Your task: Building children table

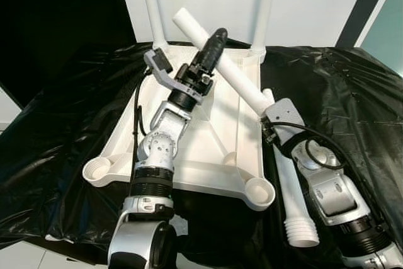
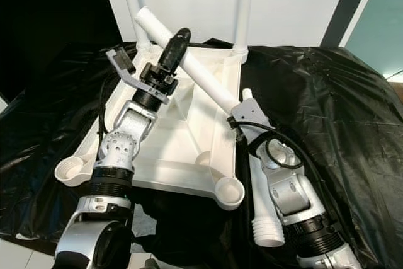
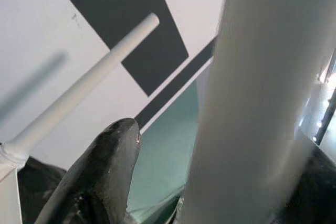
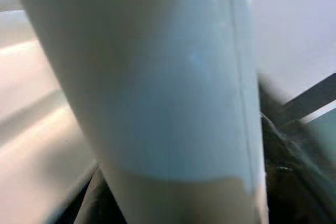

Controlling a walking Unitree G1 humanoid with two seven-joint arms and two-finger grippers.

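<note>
The white table top (image 1: 217,146) lies upside down on a black sheet (image 1: 343,86). Two white legs (image 1: 153,4) (image 1: 265,4) stand upright in its far corners. A third white leg (image 1: 242,80) slants across the top. My left gripper (image 1: 215,41) is beside its upper part; in the left wrist view the leg (image 3: 252,103) runs beside a black finger (image 3: 100,171). My right gripper (image 1: 269,110) holds the lower end, and the leg (image 4: 157,77) looms close in the right wrist view, with dark fingers on either side.
Another white leg (image 1: 291,200) lies on the sheet beside my right arm, threaded end toward me. Open round sockets (image 1: 101,169) (image 1: 259,191) sit at the two near corners. A white wall stands behind, a dark doorway (image 1: 56,23) at the back left.
</note>
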